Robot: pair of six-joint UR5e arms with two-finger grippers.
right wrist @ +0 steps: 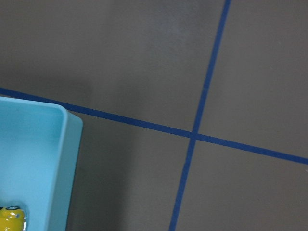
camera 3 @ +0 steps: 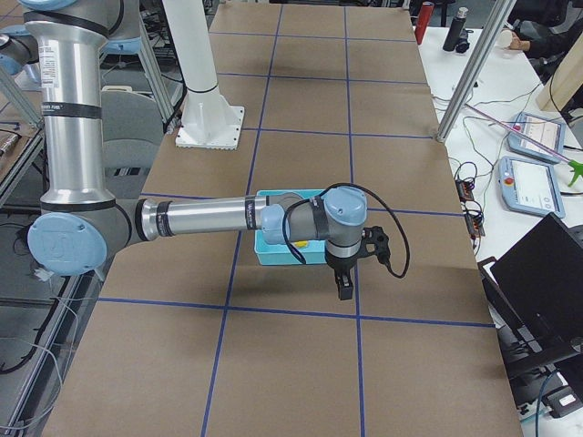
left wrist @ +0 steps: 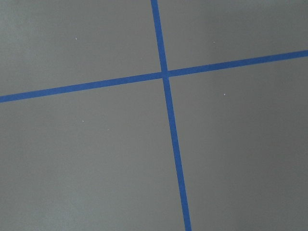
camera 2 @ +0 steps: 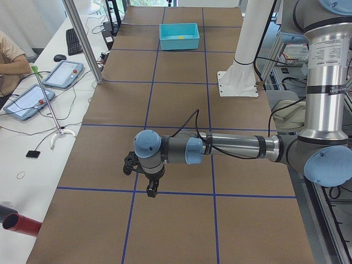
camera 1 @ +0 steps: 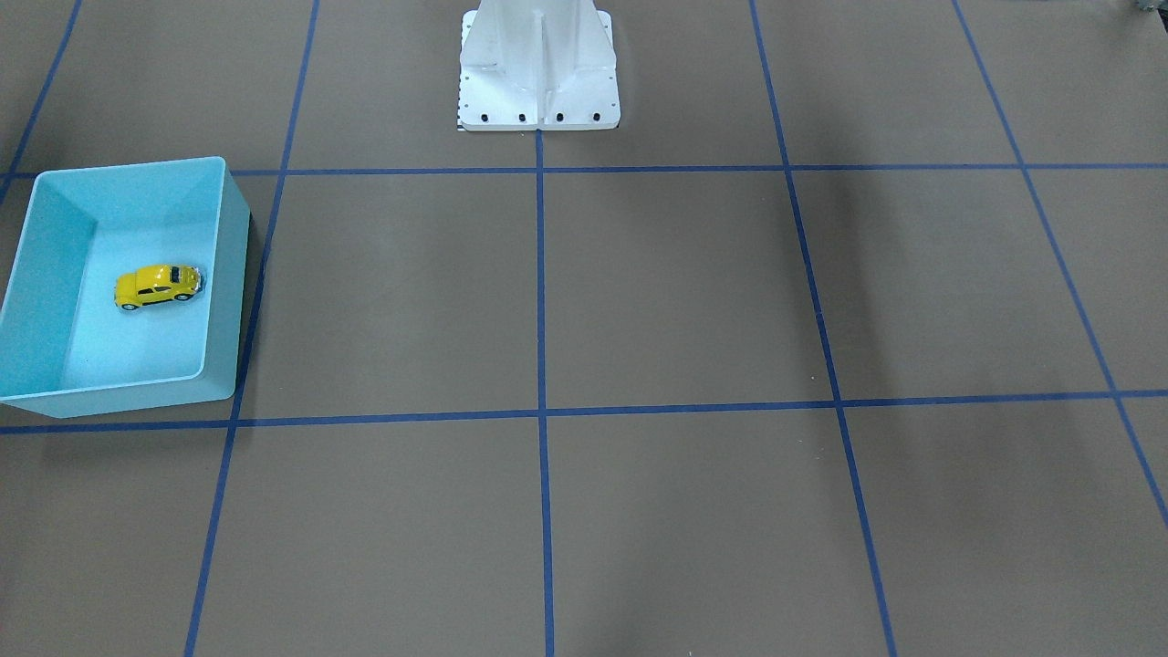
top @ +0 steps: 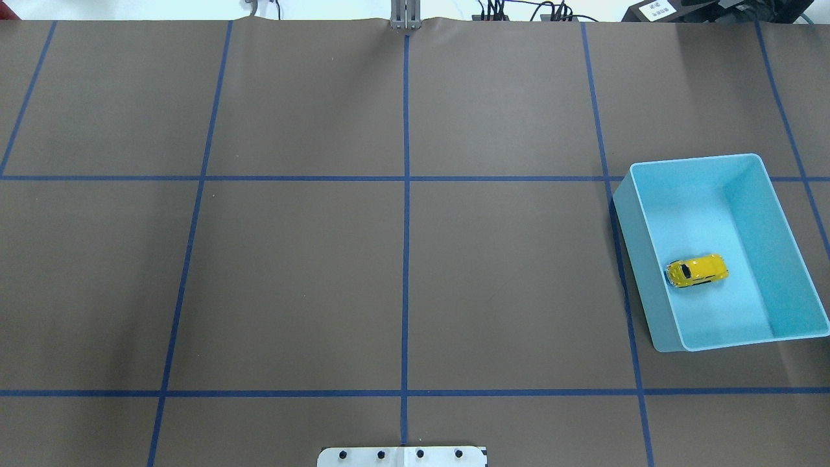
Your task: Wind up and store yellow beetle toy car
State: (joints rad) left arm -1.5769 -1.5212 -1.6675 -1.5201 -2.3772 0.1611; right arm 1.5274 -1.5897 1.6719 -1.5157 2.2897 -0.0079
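The yellow beetle toy car (camera 1: 157,286) stands on its wheels on the floor of the light blue bin (camera 1: 228,274). In the overhead view the car (top: 697,270) is in the bin (top: 632,227) at the table's right side. The right wrist view catches the car's edge (right wrist: 10,219) and a corner of the bin (right wrist: 67,144). My right gripper (camera 3: 344,289) hangs above the table beside the bin, toward the operators' side. My left gripper (camera 2: 151,190) hangs over bare table at the other end. They show only in the side views, so I cannot tell if they are open or shut.
The brown table (top: 292,279) is marked with a grid of blue tape lines. The white robot base (camera 1: 538,73) stands at the middle of the robot's edge. Tablets and cables (camera 2: 60,74) lie on a side bench beyond the table's far edge.
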